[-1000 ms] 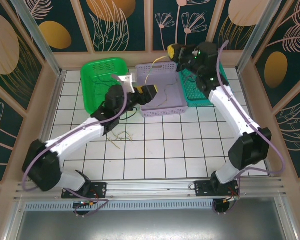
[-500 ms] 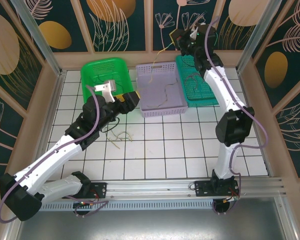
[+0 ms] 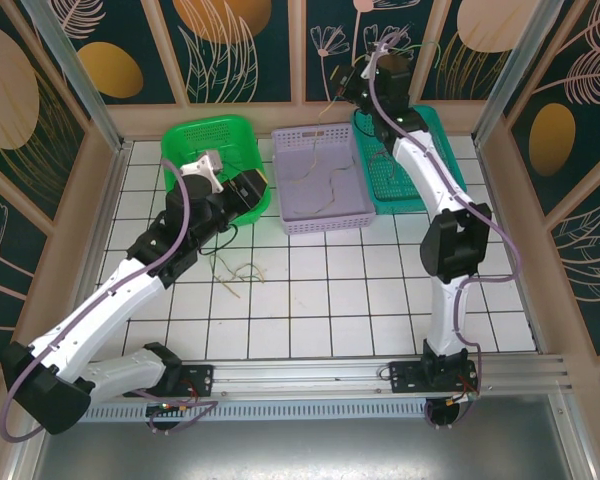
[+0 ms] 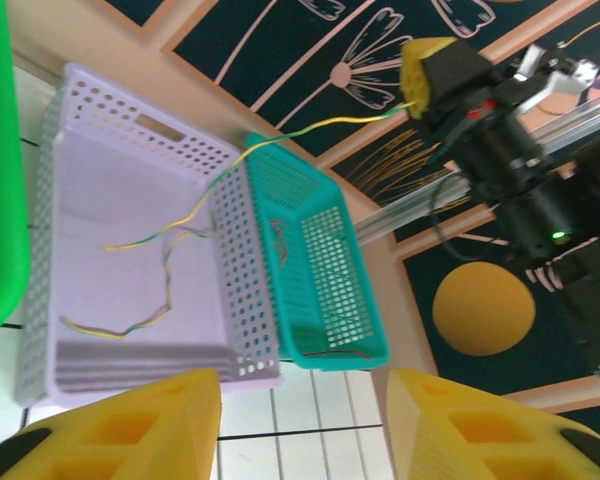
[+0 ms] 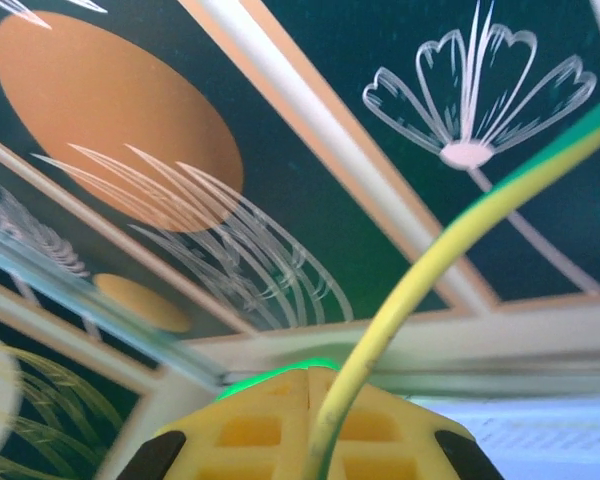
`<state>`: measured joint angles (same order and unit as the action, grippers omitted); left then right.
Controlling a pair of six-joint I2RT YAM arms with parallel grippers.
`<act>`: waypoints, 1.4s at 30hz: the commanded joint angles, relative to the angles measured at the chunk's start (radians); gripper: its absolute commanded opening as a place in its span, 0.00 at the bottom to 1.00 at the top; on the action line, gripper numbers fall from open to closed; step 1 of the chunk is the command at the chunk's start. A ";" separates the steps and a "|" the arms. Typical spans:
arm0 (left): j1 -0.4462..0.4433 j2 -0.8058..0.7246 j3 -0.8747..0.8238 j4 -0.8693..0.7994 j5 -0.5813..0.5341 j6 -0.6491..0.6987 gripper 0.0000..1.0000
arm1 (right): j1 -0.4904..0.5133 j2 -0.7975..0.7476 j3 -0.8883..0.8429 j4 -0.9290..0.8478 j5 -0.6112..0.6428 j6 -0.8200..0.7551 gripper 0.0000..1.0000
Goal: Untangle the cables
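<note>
Cable [image 4: 320,124] held up, slanting into basket [image 4: 232,290].

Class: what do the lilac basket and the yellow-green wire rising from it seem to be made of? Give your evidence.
Lilac basket: probably moulded plastic, matte; uniform colour, regular holes in its walls. Wire: apparently a thin strand in smooth plastic coating; it bends in soft curves.

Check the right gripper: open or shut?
Shut: the fingers of the right gripper meet without a gap, pinching the yellow-green cable that rises from between them.
</note>
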<state>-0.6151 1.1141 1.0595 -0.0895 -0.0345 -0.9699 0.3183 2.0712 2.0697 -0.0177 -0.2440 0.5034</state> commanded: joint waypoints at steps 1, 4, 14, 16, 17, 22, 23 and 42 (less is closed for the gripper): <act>0.003 0.005 0.030 0.007 0.031 -0.025 0.45 | 0.024 0.022 -0.031 0.121 0.161 -0.271 0.00; 0.003 -0.011 0.012 0.005 0.032 -0.030 0.44 | 0.043 0.081 -0.014 0.115 0.209 -0.377 0.00; 0.002 -0.098 -0.064 -0.018 -0.004 -0.057 0.42 | 0.171 0.075 -0.208 0.016 0.121 -0.499 0.00; 0.003 -0.102 -0.069 -0.018 -0.003 -0.058 0.42 | 0.183 0.061 -0.229 -0.045 0.078 -0.437 0.00; 0.003 -0.102 -0.069 -0.018 -0.002 -0.057 0.42 | 0.184 0.059 -0.229 -0.076 0.062 -0.403 0.00; 0.002 -0.085 -0.071 -0.001 0.020 -0.052 0.42 | 0.186 0.070 -0.263 -0.175 -0.052 -0.258 0.00; 0.003 -0.081 -0.071 0.001 0.024 -0.052 0.42 | 0.183 0.073 -0.273 -0.182 -0.065 -0.226 0.00; 0.003 -0.106 -0.108 0.003 0.022 -0.053 0.40 | 0.180 0.265 -0.140 -0.400 -0.373 -0.039 0.00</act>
<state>-0.6151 1.0233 0.9691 -0.1013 -0.0090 -1.0191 0.5011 2.2982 1.8816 -0.3412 -0.5545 0.4305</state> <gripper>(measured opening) 0.407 0.061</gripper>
